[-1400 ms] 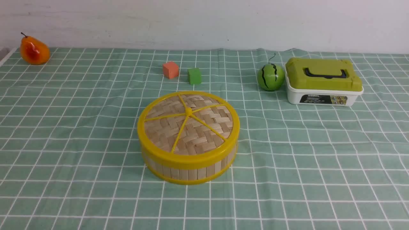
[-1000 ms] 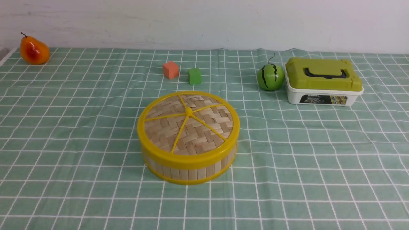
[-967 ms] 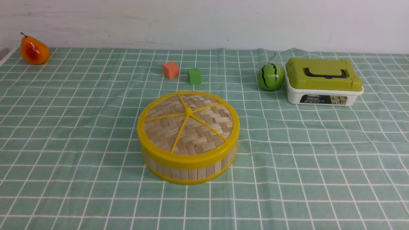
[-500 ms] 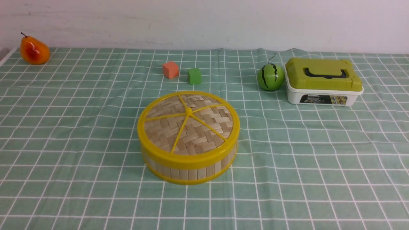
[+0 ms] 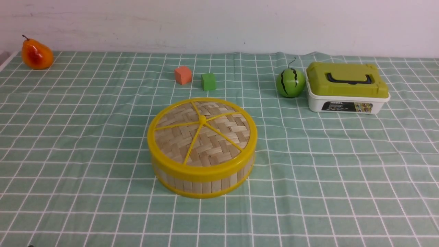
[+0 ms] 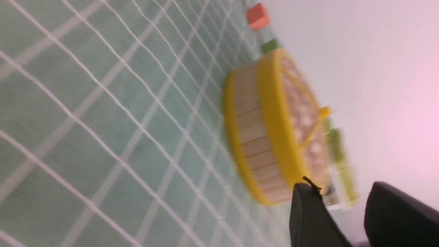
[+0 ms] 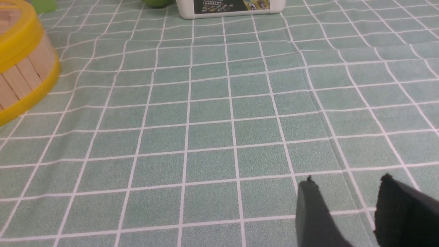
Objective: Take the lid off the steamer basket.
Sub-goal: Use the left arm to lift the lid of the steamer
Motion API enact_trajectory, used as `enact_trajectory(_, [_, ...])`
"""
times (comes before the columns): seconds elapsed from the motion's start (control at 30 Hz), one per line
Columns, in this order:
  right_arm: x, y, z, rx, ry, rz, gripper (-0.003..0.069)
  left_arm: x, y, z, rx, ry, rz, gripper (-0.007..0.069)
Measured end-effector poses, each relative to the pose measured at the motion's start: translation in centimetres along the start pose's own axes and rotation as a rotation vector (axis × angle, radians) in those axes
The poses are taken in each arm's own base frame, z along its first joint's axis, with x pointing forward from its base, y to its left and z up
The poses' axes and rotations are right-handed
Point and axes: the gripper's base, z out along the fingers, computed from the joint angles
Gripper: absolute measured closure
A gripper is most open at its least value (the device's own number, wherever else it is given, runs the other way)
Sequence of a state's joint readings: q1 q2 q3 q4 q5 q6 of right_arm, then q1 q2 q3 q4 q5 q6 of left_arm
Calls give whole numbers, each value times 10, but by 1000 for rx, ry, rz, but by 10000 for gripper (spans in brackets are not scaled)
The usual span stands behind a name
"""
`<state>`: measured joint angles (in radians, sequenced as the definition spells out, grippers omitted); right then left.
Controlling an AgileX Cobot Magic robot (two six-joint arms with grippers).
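Note:
The steamer basket (image 5: 202, 185) stands in the middle of the green checked cloth, with bamboo slat walls and yellow rims. The lid (image 5: 202, 133), woven bamboo with yellow spokes and a small knob, sits flat and shut on it. Neither gripper shows in the front view. In the blurred left wrist view, the left gripper (image 6: 341, 187) is open and empty, off to the side of the basket (image 6: 253, 133) and its lid (image 6: 305, 116), apart from both. My right gripper (image 7: 348, 180) hangs open and empty over bare cloth, with the basket (image 7: 20, 68) well away at that picture's edge.
Behind the basket lie an orange cube (image 5: 182, 75) and a green cube (image 5: 208, 81). A toy watermelon (image 5: 291, 82) and a white box (image 5: 346, 103) with an olive-green lid stand at the back right. A pear (image 5: 36, 54) sits at the back left corner.
Basket, lid and the other objects have not moved. A tiny dark tip has appeared at the bottom left edge of the front view.

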<state>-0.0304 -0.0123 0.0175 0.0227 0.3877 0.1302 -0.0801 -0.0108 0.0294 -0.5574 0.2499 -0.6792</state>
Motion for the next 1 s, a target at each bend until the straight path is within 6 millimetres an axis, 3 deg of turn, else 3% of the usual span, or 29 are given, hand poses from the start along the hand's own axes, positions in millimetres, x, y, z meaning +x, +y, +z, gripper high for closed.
enact_trajectory(0.1, [0,0,0,0,0,0,418,-2,-6,0,64,-12,-233,386])
enact_trajectory(0.37, [0,0,0,0,0,0,418,-11,-12,-1,158,-84,-455,386])
enact_trajectory(0.53, [0,0,0,0,0,0,418,-28,-17,-6,250,-269,-395,403])
enact_trajectory(0.6, [0,0,0,0,0,0,417,-37,-31,-13,302,-352,-298,459])
enact_trajectory(0.67, [0,0,0,0,0,0,417,-46,-62,-23,353,-384,-156,551])
enact_trajectory(0.7, [0,0,0,0,0,0,417,-46,-62,-23,350,-386,-141,551])
enact_trajectory(0.77, [0,0,0,0,0,0,417,-49,-104,-21,306,-285,107,637])
enact_trajectory(0.8, [0,0,0,0,0,0,417,-49,-107,-20,300,-268,124,637])
enact_trajectory(0.87, [0,0,0,0,0,0,418,-43,-142,2,204,-5,311,637])
enact_trajectory(0.93, [0,0,0,0,0,0,418,-39,-159,23,108,211,419,637])
enact_trajectory(0.97, [0,0,0,0,0,0,418,-38,-160,26,96,235,430,637])
enact_trajectory(1.0, [0,0,0,0,0,0,418,-39,-170,51,-34,427,520,637])
